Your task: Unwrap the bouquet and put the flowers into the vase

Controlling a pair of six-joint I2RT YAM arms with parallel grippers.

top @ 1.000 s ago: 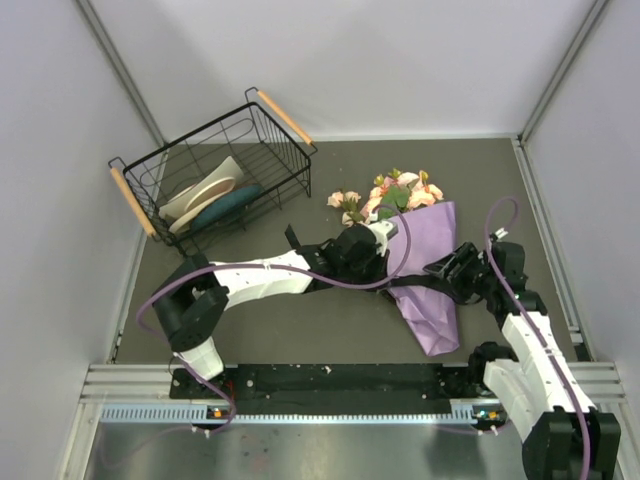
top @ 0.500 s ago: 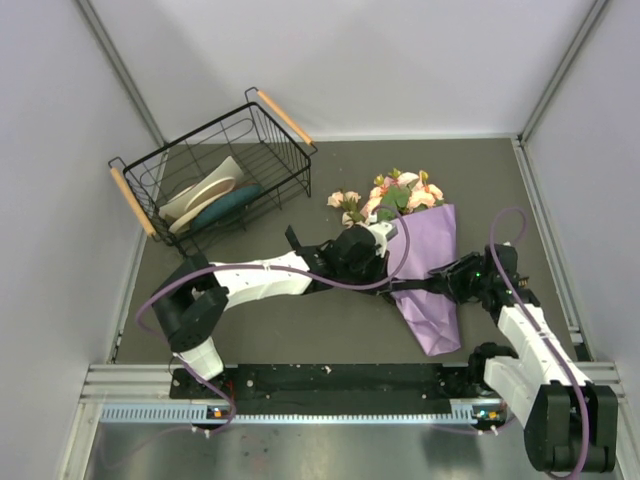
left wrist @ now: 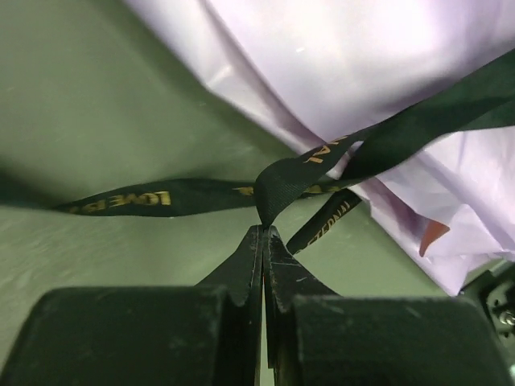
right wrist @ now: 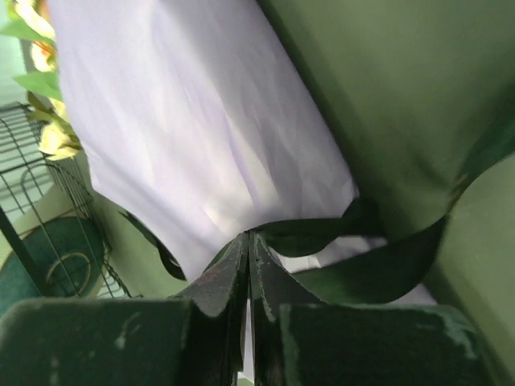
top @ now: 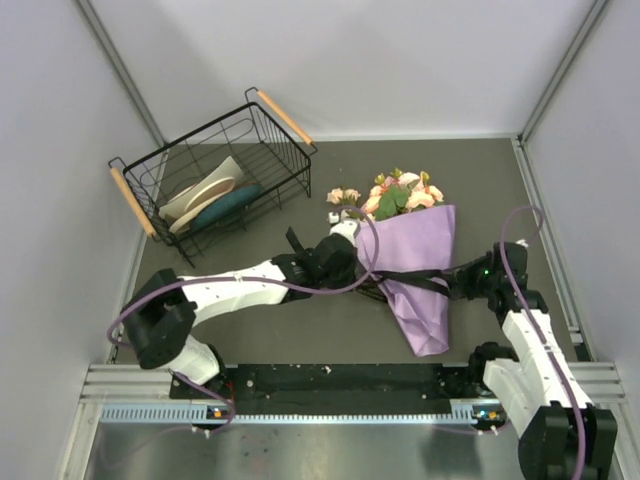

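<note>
The bouquet (top: 418,275) lies on the dark table, its purple paper cone (left wrist: 362,72) pointing toward the near edge. The flowers (top: 402,192), peach, pink and cream roses, stick out of its far end. A black ribbon (top: 420,280) with gold lettering runs taut across the cone. My left gripper (left wrist: 264,230) is shut on a fold of the ribbon (left wrist: 121,197) at the cone's left side (top: 376,286). My right gripper (right wrist: 249,235) is shut on the ribbon (right wrist: 330,233) at the cone's right side (top: 458,284), against the purple paper (right wrist: 201,137). The vase is out of view.
A black wire basket (top: 270,150) with wooden handles stands at the back left, holding a pale and a teal object. Its wire side (right wrist: 32,193) shows at the left of the right wrist view. Grey walls close in the table on three sides.
My right gripper has shut on the ribbon and drawn back to the right. The left arm has pulled left, the bouquet has barely shifted, and the ribbon is stretched.
</note>
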